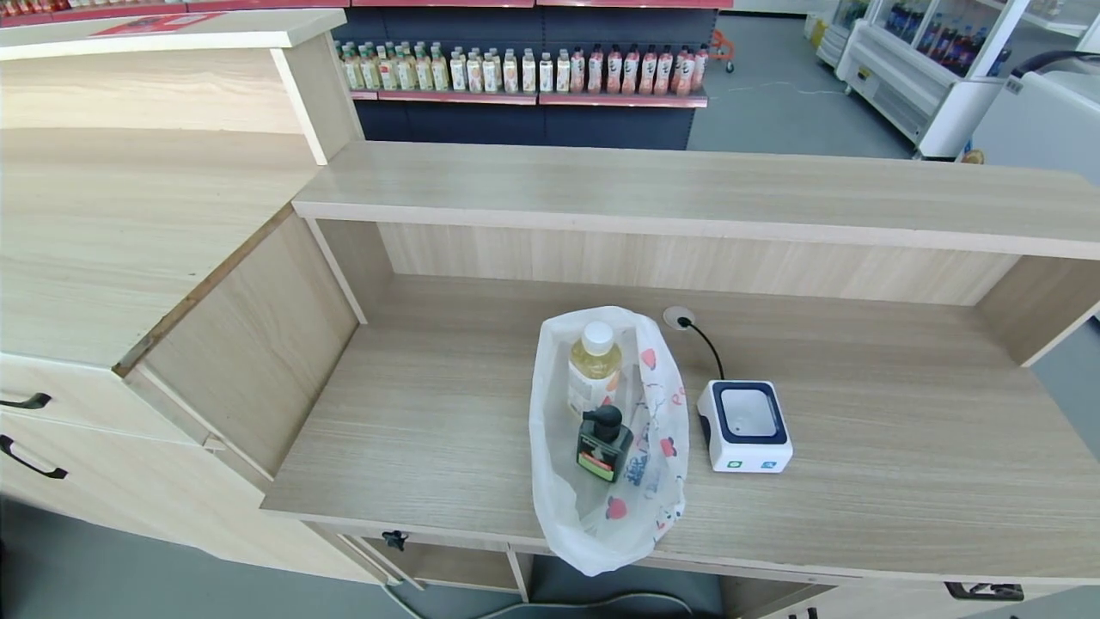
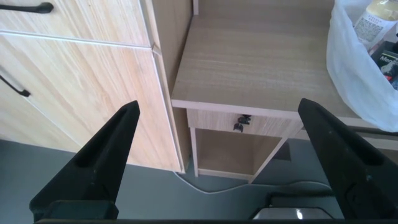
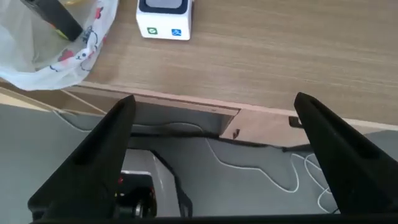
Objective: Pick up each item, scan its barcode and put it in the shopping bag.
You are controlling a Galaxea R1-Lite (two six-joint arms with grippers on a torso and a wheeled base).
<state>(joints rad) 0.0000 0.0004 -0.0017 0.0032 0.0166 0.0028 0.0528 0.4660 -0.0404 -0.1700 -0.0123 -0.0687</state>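
Note:
A white shopping bag [image 1: 601,507] with red prints lies open on the wooden counter [image 1: 859,481], hanging a little over its front edge. Inside are a yellow drink bottle [image 1: 595,361] with a white cap and a dark pump bottle [image 1: 605,443]. The white barcode scanner [image 1: 744,425] with a dark blue window sits just right of the bag. My left gripper [image 2: 219,106] is open and empty, raised in front of the counter's left corner, with the bag [image 2: 354,74] off to one side. My right gripper [image 3: 214,98] is open and empty before the counter's front edge, near the scanner [image 3: 165,18] and bag [image 3: 43,56].
A raised ledge [image 1: 687,193] runs along the counter's back, and a side wall [image 1: 258,344] closes its left. The scanner's black cable [image 1: 706,344] leads to a grommet. Cabinet drawers [image 2: 74,68] stand at the left, and loose cables [image 3: 249,165] hang under the counter.

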